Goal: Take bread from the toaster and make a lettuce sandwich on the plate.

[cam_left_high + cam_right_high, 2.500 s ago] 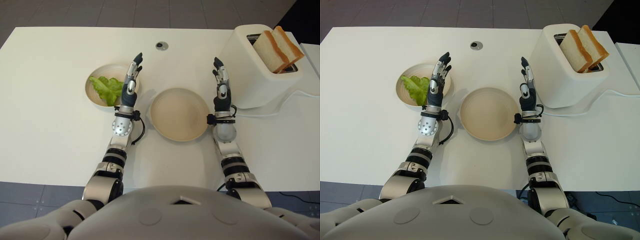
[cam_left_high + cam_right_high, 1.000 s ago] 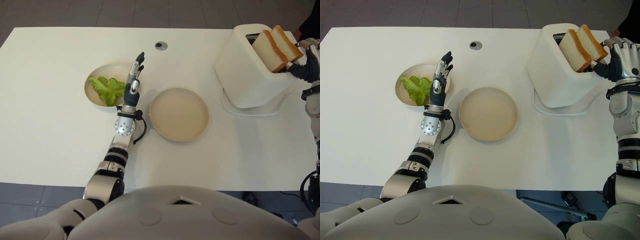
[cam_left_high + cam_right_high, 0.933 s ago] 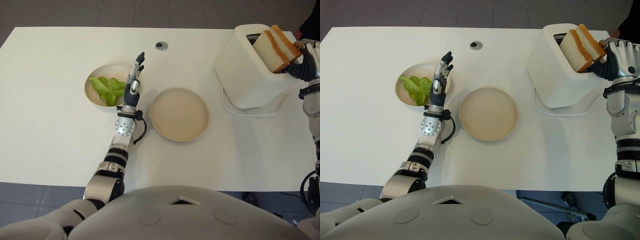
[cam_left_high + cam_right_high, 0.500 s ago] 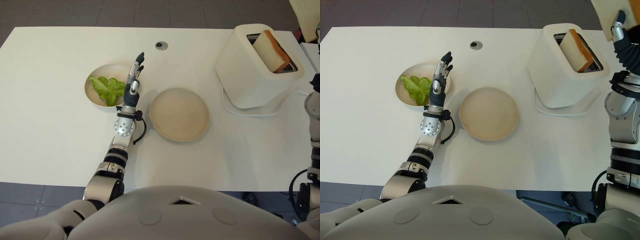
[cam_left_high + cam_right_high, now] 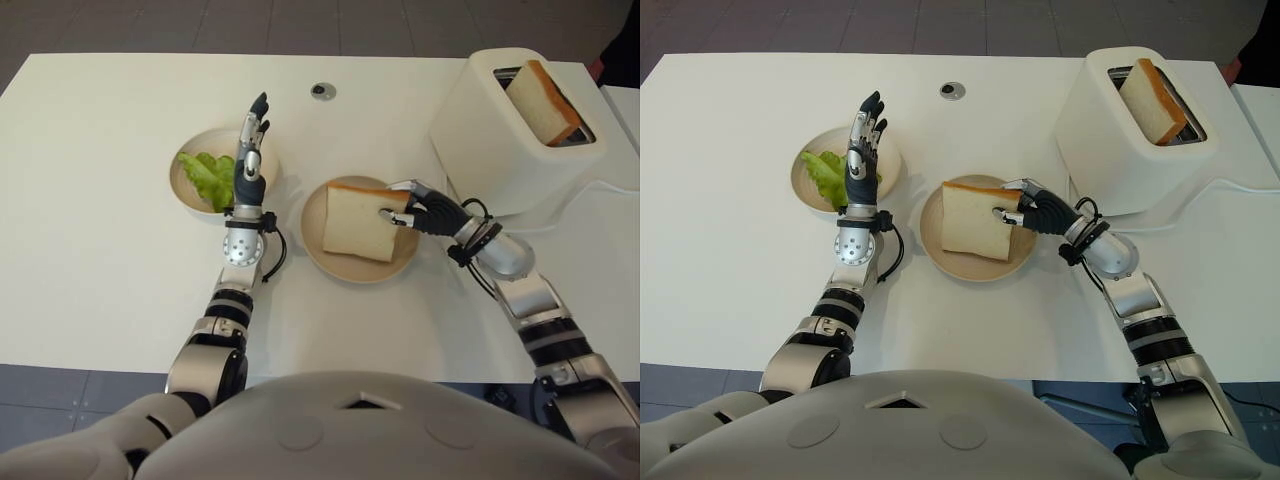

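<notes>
Left eye view: grips bread slice (image 5: pixel 360 222) with right hand (image 5: pixel 425 212), fingers clamped on its right edge, slice flat over plate (image 5: pixel 352 270) mid-table (image 5: pixel 100 250); has second slice (image 5: pixel 545 100) upright in toaster (image 5: pixel 490 150) at far right corner. Right eye view: holds left hand (image 5: pixel 860 155) up, fingers straight and apart, empty, over bowl (image 5: pixel 830 138) with lettuce (image 5: pixel 823 172), left of plate.

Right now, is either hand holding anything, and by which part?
The right hand grips a bread slice by its right edge, over the plate. The left hand holds nothing.
</notes>
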